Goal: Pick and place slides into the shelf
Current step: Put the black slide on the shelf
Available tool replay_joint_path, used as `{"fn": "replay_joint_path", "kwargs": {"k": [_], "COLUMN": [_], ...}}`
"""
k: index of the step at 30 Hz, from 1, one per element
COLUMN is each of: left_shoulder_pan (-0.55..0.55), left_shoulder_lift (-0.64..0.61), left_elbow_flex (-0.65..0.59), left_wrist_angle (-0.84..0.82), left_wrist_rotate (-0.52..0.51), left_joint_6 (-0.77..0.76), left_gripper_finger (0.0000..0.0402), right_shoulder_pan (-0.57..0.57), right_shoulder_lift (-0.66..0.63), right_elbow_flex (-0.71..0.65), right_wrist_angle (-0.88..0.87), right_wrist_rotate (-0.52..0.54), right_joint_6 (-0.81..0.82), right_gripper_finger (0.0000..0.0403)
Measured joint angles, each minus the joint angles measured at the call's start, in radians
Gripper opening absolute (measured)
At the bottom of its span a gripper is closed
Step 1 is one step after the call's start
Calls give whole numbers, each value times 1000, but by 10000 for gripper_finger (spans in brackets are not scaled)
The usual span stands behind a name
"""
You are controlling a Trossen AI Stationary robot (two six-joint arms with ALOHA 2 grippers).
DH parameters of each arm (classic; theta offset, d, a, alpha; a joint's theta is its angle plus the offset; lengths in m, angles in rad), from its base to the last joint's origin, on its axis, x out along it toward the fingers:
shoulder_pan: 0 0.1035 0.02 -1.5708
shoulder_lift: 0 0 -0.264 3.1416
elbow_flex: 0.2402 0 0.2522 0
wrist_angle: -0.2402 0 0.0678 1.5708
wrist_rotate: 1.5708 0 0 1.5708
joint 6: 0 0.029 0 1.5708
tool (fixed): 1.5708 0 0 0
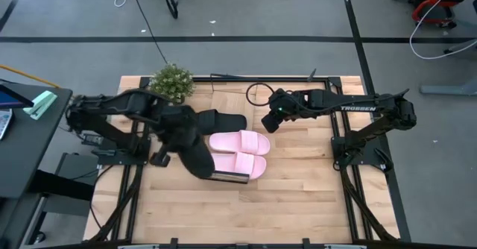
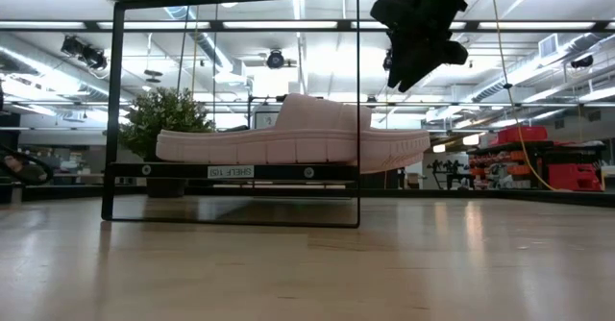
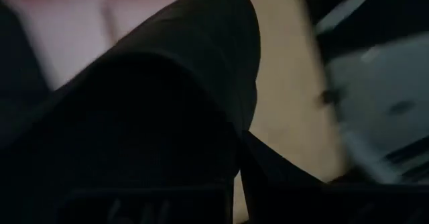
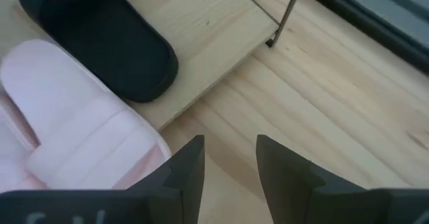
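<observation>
Black rubber fills my left gripper [image 1: 179,150]: I hold a black slide [image 1: 197,159] clamped between my fingers, raised over the near end of the shelf [image 1: 231,177], and its dark strap and sole crowd my left wrist view. Just beside it, two pink slides [image 1: 238,152] lie side by side on the shelf's light-wood plank. A second black slide [image 4: 100,36] rests on the plank behind them, touching the nearer pink one. My right gripper [image 4: 228,160] hangs above the table [image 1: 298,197] just past the shelf's far corner, fingers parted and holding nothing. A potted plant [image 1: 172,82] stands at the table's back edge.
</observation>
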Motion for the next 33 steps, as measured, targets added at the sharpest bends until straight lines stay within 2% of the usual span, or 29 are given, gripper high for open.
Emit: {"fn": "replay_joint_path", "kwargs": {"k": [2,5,10,18,25,28,33], "left_shoulder_pan": [17,39,93,213,258,253,249], "left_shoulder_lift": [53,89,141,170,217,234,237], "left_elbow_flex": [99,197,287,204,112,108,108], "left_wrist_angle": [-84,-62,-82,-77,-16,25,109], "left_wrist_rotate": [-113,-280,-457,-469,-470,-470,-464], "left_joint_6": [110,267,490,674,826,869,899], "left_gripper_finger": [12,12,12,12,11,11,11], "right_shoulder_pan": [-10,-29,-65,-116,-197,-220,-229], "right_shoulder_lift": [0,0,-16,-117,-152,-141,-100], "right_elbow_flex": [0,0,0,0,0,0,0], "right_wrist_angle": [19,67,195,474,616,679,771], "right_wrist_rotate": [-25,-57,-134,-230,-433,-496,-526], "right_joint_6": [9,21,22,-59,17,39,47], "right_gripper_finger": [140,140,140,140,146,163,210]}}
